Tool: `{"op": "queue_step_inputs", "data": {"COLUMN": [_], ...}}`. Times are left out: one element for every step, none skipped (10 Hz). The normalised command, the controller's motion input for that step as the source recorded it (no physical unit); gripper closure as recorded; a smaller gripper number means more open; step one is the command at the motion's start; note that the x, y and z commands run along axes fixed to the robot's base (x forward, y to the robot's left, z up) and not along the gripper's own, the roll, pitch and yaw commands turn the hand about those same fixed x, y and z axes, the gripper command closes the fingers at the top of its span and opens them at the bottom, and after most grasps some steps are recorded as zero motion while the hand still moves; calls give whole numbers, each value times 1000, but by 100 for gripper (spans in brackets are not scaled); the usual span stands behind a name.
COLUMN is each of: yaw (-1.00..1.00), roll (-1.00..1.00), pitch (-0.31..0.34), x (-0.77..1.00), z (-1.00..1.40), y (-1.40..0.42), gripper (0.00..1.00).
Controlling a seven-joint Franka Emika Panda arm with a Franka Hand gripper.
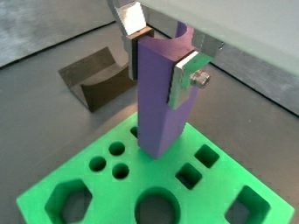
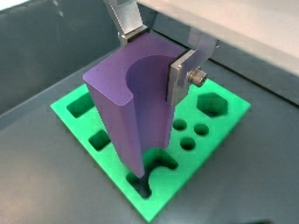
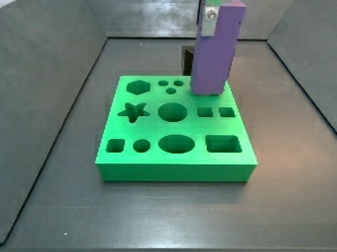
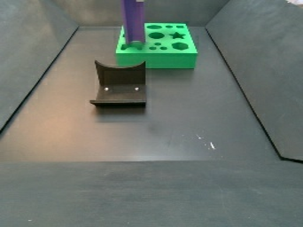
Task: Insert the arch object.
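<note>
**Q:** One purple piece, one green board — where does each stand?

**A:** The end effector (image 1: 163, 54) is clamped on the upper end of the arch object (image 1: 160, 96), its silver fingers (image 1: 187, 77) pressing opposite faces. The piece hangs upright with its lower end at the green board (image 3: 178, 148), near the board's far right corner in a side view. Whether the foot has entered a cutout cannot be told; a wrist view shows it at the board's surface beside a triangle of small round holes (image 1: 108, 159).

**Q:** How will it handle?

**A:** By its look, stiff, smooth and light, probably plastic. Smooth faces may slip under a sideways push, and so long a piece will lever against the pads if the foot catches an edge. The high hold seems sound for a straight descent.

**Q:** Anything else on the table?

**A:** The fixture (image 4: 119, 86), a dark bracket, stands apart from the board.

**Q:** Any brands or writing?

**A:** None legible on any item.
</note>
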Motion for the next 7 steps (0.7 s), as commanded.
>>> {"op": "queue_step_inputs", "data": {"yaw": [-126, -160, -300, -286, -243, -80, -26], "roll": [80, 83, 43, 34, 64, 63, 63], "pitch": [4, 6, 6, 6, 39, 36, 29], "x": [37, 9, 0, 0, 60, 174, 160], "z": [-209, -229, -217, -177, -169, -194, -183], "y": [191, 137, 140, 157, 169, 143, 146], "gripper": [100, 100, 100, 100, 100, 100, 100]}}
